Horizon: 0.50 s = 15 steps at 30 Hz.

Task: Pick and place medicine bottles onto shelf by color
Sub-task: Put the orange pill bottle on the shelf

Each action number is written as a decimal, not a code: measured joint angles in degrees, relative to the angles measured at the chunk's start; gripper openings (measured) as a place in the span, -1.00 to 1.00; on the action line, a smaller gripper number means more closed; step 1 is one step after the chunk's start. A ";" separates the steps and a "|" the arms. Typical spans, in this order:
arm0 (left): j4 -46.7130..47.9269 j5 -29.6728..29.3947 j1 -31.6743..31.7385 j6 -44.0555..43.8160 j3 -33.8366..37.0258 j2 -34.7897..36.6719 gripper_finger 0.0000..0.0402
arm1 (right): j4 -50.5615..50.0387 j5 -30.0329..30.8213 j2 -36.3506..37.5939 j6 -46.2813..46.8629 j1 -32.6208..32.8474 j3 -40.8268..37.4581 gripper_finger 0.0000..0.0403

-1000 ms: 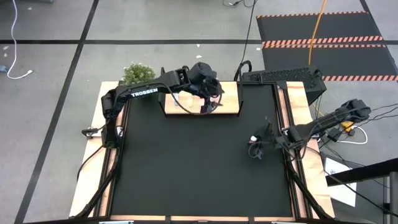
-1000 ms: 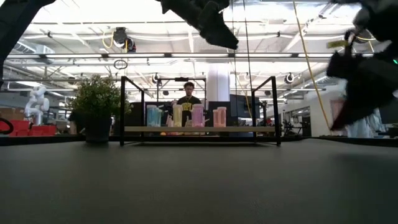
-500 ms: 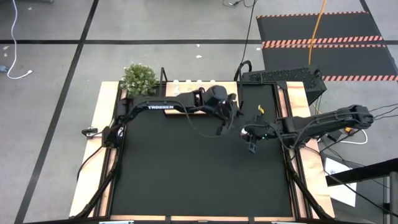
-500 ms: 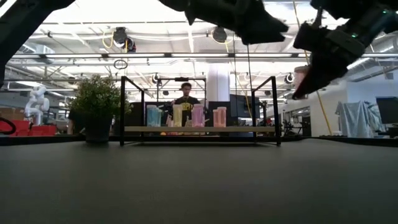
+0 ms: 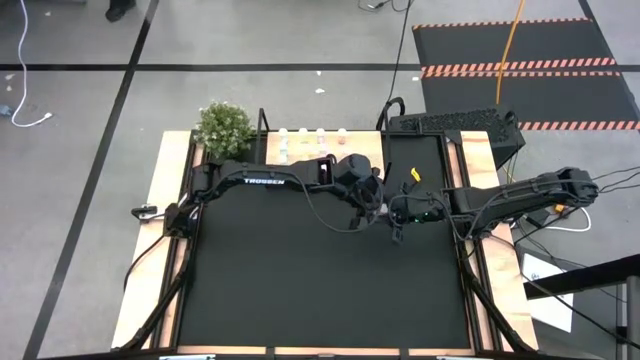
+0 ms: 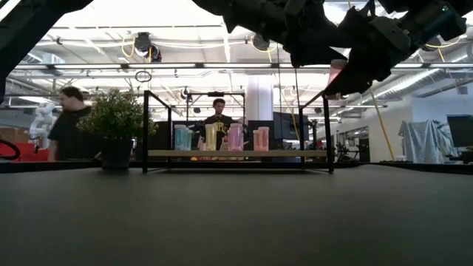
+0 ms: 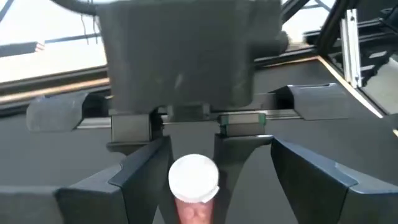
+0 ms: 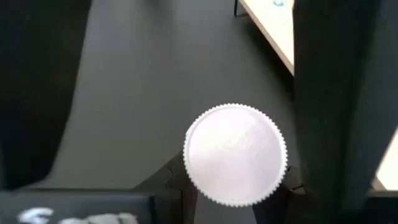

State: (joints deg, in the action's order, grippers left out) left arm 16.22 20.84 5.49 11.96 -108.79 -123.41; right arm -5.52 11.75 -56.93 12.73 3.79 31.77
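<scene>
Bottle, pink, white-capped: gripped in closed right hand, aloft. Left hand just beside, fingers spread around it. Risk: handover collision or drop.

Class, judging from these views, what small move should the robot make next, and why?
Probably close the left gripper on the white-capped maroon-pink bottle: the right gripper holds it in mid-air, seemingly between the left's open jaws.
</scene>
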 joint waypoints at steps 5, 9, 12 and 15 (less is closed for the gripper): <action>1.09 -3.31 -0.28 -0.78 0.00 0.02 0.41 | 0.28 0.04 -0.02 -1.62 0.02 0.00 -0.48; 3.15 -6.06 -0.25 -0.56 -0.04 0.04 0.33 | 0.66 0.05 -0.02 -1.66 0.02 0.00 -0.48; 4.26 -9.87 -0.39 -0.54 -0.04 0.04 0.20 | 0.97 -0.04 0.00 -1.77 0.09 0.00 -0.48; 3.96 -10.78 -0.43 -0.80 -0.04 0.04 0.07 | 0.96 0.00 0.02 -1.93 0.04 0.00 -0.48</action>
State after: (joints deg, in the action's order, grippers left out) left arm 20.18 10.06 5.06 11.16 -108.84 -123.37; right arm -4.56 11.75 -56.90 10.81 3.84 31.77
